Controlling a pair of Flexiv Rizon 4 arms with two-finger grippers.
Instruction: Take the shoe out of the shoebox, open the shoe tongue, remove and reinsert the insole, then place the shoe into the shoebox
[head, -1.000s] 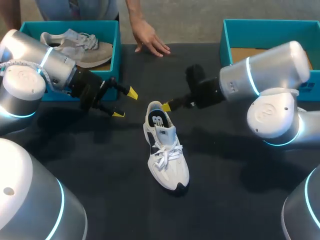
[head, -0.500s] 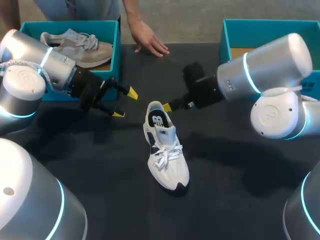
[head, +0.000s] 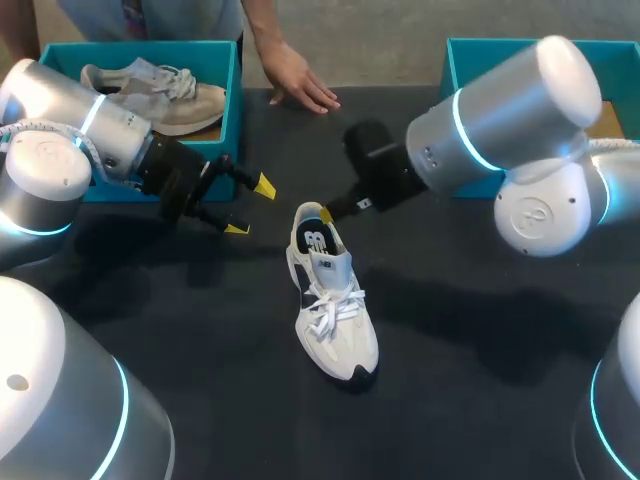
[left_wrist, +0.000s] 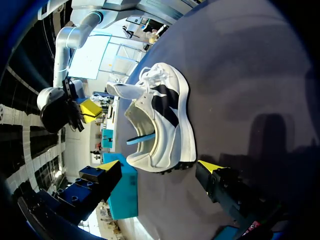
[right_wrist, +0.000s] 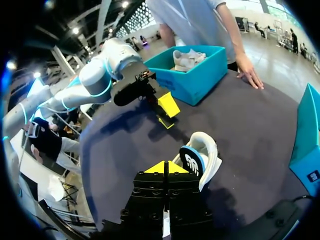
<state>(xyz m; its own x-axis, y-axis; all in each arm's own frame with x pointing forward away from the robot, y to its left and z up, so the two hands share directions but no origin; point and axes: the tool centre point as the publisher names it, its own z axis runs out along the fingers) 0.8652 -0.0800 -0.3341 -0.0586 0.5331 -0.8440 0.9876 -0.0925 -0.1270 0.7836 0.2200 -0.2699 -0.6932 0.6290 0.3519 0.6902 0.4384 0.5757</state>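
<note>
A white laced shoe (head: 330, 300) lies on the dark table, toe toward me, its tongue raised. Its dark insole (head: 316, 240) with a blue edge shows at the heel opening. My right gripper (head: 327, 213) is shut in the air above the heel with nothing between its tips. In the right wrist view the joined tips (right_wrist: 165, 167) appear just beside the shoe (right_wrist: 202, 155) and its insole (right_wrist: 189, 159). My left gripper (head: 250, 207) is open to the left of the shoe, apart from it. In the left wrist view the shoe (left_wrist: 165, 120) lies ahead of the left gripper (left_wrist: 160, 165).
A teal shoebox (head: 60, 55) at the back left holds a grey shoe (head: 150, 90). Another teal shoebox (head: 460, 60) stands at the back right. A person's hand (head: 300, 85) rests on the table's far edge between the boxes.
My right gripper has closed fully and shifted slightly left above the heel, and its arm has swung up and left. The left arm and the shoe have not moved.
</note>
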